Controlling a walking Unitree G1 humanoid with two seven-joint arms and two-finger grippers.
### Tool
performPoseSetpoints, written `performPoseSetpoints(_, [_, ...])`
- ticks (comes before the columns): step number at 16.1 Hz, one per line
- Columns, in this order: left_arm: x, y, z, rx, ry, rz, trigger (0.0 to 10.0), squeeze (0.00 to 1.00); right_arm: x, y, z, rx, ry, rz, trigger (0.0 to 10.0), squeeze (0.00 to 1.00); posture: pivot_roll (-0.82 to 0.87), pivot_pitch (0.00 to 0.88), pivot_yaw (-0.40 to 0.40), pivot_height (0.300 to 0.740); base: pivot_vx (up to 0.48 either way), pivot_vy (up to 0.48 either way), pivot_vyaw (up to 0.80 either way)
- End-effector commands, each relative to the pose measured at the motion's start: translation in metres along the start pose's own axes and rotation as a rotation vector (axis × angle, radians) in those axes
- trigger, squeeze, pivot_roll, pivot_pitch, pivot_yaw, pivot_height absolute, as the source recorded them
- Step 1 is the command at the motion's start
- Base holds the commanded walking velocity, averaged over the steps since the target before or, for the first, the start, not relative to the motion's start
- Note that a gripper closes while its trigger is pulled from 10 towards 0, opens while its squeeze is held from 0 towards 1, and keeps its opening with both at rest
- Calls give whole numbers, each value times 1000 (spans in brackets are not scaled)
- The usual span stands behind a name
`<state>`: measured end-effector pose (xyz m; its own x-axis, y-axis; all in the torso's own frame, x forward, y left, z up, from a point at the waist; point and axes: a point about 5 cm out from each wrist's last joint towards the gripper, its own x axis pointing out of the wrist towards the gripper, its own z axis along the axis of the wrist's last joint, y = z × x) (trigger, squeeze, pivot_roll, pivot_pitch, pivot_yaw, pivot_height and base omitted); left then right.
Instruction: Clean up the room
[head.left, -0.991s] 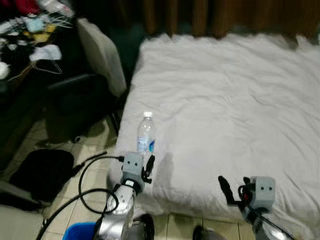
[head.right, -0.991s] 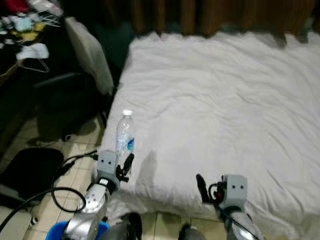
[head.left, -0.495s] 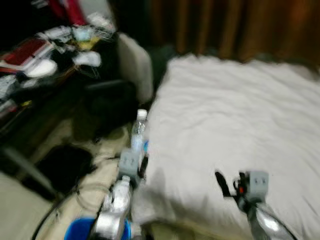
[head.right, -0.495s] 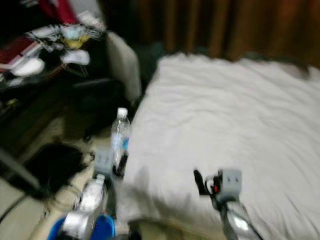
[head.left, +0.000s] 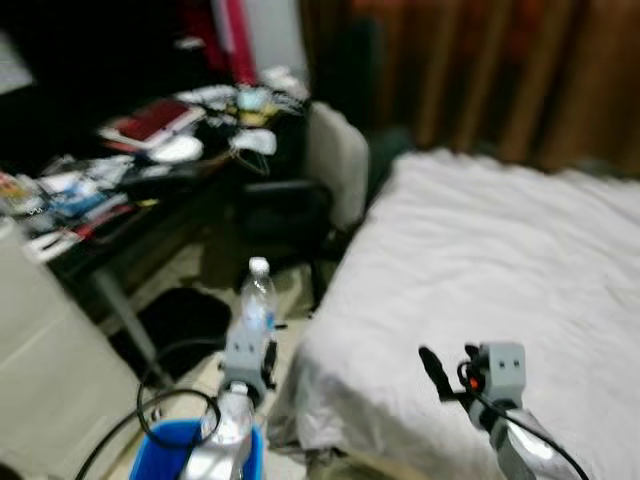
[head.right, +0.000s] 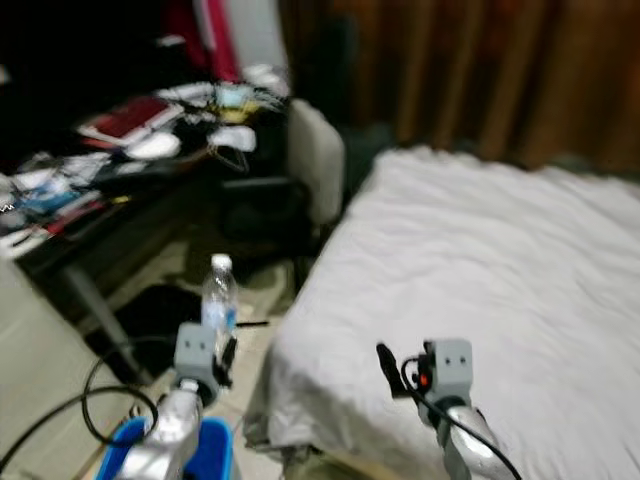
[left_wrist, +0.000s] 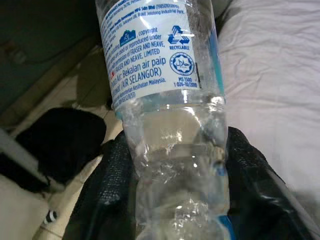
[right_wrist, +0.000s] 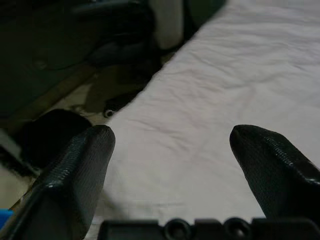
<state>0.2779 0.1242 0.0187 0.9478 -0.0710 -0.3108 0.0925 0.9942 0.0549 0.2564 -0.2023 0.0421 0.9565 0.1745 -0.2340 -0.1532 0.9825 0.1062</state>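
Observation:
A clear plastic water bottle (head.left: 256, 302) with a white cap and blue label stands upright in my left gripper (head.left: 252, 350), which is shut on its lower part, over the floor beside the bed's left corner. In the left wrist view the bottle (left_wrist: 165, 80) sits squeezed between the two black fingers (left_wrist: 112, 185). My right gripper (head.left: 432, 372) is held over the near edge of the white bed (head.left: 520, 260); its fingers (right_wrist: 80, 170) stand wide apart with nothing between them.
A blue bin (head.left: 160, 455) sits on the floor below my left arm, with a black cable (head.left: 150, 410) looping beside it. A cluttered dark desk (head.left: 140, 160), a chair (head.left: 320, 170) and a black bag (head.left: 180, 315) stand to the left. Brown curtains (head.left: 480, 70) hang behind.
The camera has swung left, bringing the desk and blue bin further into view. The bottle is held in the left gripper as before, and the right gripper stays open.

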Motion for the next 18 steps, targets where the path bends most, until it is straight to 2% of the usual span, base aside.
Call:
performPoseSetpoints(1, [1,13,3,-5,-10,52,10000,0,2,6,-5,-11,17,36,10000,0,-32,48,25,740,0,0,0])
performPoseSetpoints(4, [1,38,-5,5,28,161,10000,0,0,14,-8,-15,32,86,10000,0,-28,84,0,740,0,0,0])
performPoseSetpoints(6, [-3,71,-20,16,115,351,10000,0,-6,17,-15,-47,87,162,10000,0,-31,118,-36,740,0,0,0])
performPoseSetpoints(7, [-4,77,-23,-25,148,402,10000,0,-6,16,-15,-53,88,154,10000,0,-30,119,-38,740,0,0,0])
performPoseSetpoints(8, [-4,76,-25,-57,152,410,10000,0,-7,16,-16,-55,92,159,10000,0,-29,122,-45,740,0,0,0])
performPoseSetpoints(9, [-4,67,-27,-74,154,395,10000,0,-6,15,-15,-68,97,172,10000,0,-28,128,-52,740,0,0,0])
performPoseSetpoints(10, [-3,64,-30,-48,172,392,10000,0,-8,13,-13,-70,100,172,10000,0,-38,165,-76,740,0,0,0])
performPoseSetpoints(11, [-3,65,-32,-44,179,401,10000,0,-9,11,-13,-70,101,173,10000,0,-38,165,-76,740,0,0,0])
performPoseSetpoints(12, [-2,70,-33,-48,199,418,10000,0,-13,10,-12,-75,106,177,10000,0,-55,194,-90,740,0,0,0])
performPoseSetpoints(13, [-3,81,-37,-62,238,466,10000,0,-24,4,-10,-90,125,187,10000,0,-94,235,-119,740,0,0,0])
performPoseSetpoints(14, [-7,90,-47,-105,328,537,10000,0,-40,-2,-11,-106,163,206,10000,0,-136,279,-150,740,0,0,0])
performPoseSetpoints(15, [-10,93,-53,-129,378,577,10000,0,-45,-2,-13,-101,185,227,10000,0,-140,284,-154,740,0,0,0])
performPoseSetpoints(16, [-19,97,-64,-150,463,685,10000,0,-49,10,-16,-99,250,372,10000,0,-160,298,-166,740,0,0,0])
performPoseSetpoints(17, [-21,98,-66,-149,481,712,10000,0,-49,14,-15,-102,262,413,10000,0,-162,297,-166,740,0,0,0])
performPoseSetpoints(18, [-19,96,-63,-109,461,720,10000,0,-41,17,-11,-94,265,440,10000,0,-158,296,-167,740,0,0,0])
